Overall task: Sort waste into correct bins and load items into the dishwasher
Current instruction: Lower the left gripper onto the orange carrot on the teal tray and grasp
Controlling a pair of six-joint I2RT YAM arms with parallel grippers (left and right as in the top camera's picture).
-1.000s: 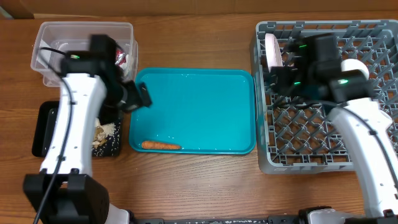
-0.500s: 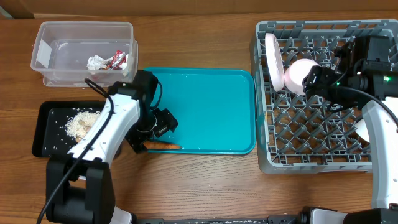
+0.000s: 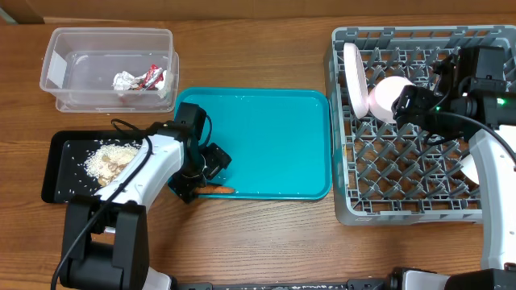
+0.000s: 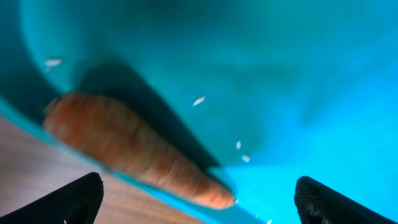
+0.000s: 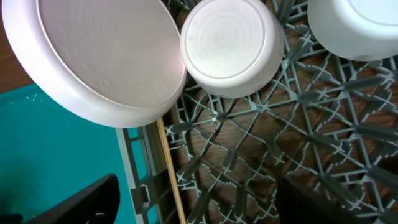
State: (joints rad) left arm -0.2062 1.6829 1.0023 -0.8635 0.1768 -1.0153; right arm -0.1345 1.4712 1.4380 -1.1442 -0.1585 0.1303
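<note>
The left gripper (image 3: 196, 184) has sunk much lower at the front edge of the teal tray (image 3: 266, 137); its jaws stand wide, with nothing gripped; the orange carrot (image 4: 124, 149) lies just ahead of them against the tray's front rim; the right gripper (image 3: 407, 103) has shifted sideways, jaws wide and empty, over the grey dish rack (image 3: 403, 201) beside the pale plate (image 5: 106, 62) and white bowl (image 5: 233, 46).

An orange carrot (image 4: 124, 146), soft with blur, lies inside the teal tray (image 4: 280, 74) against its near rim, its thick end to the left and its tip toward the middle. A few pale rice grains (image 4: 199, 100) dot the tray floor just beyond the carrot. The wooden table (image 4: 37, 168) shows on the carrot's near side. The left hand (image 4: 199, 205) is spread wide, its dark fingertips (image 4: 74, 200) at the bottom corners, clear of the carrot.
</note>
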